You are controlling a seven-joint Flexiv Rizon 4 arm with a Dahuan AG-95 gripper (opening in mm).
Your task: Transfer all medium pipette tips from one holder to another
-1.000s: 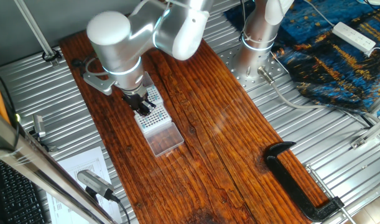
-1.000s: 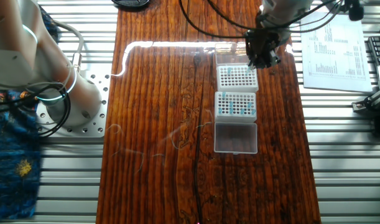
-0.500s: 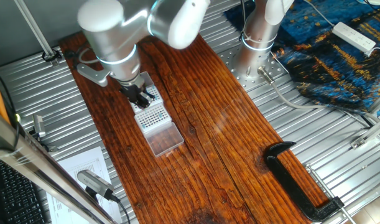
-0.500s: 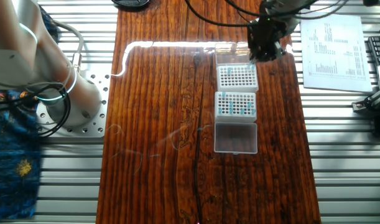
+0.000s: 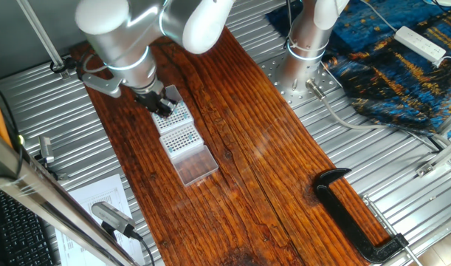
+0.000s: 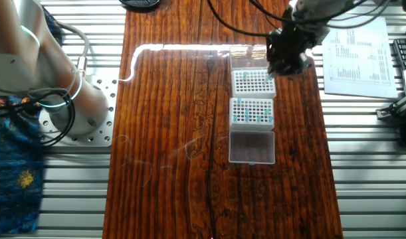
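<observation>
In one fixed view, the arm reaches in from the upper right and its gripper (image 5: 162, 106) hangs over the far end of a row of three boxes on the wooden table (image 5: 240, 170). The white far rack (image 5: 173, 113) is partly covered by the black fingers; next comes the near rack (image 5: 180, 137), a grid of dark dots, then a clear lid (image 5: 196, 165) lying flat. From here a few tips show as teal dots, and whether the fingers are parted or pinched I cannot tell. A black clamp (image 5: 356, 214) lies near the table's right end.

The other fixed view looks down from above and shows more. The medium pipette tips (image 6: 251, 113) appear as teal-blue dots scattered through the near rack (image 6: 252, 112), while the far rack (image 6: 251, 82) looks almost wholly white. The gripper (image 6: 280, 65) sits over that rack's right far corner. A thin pale sliver pokes below the fingers, too small to identify, so the grasp stays unclear. A printed sheet (image 6: 357, 58) lies beside the table.
</observation>
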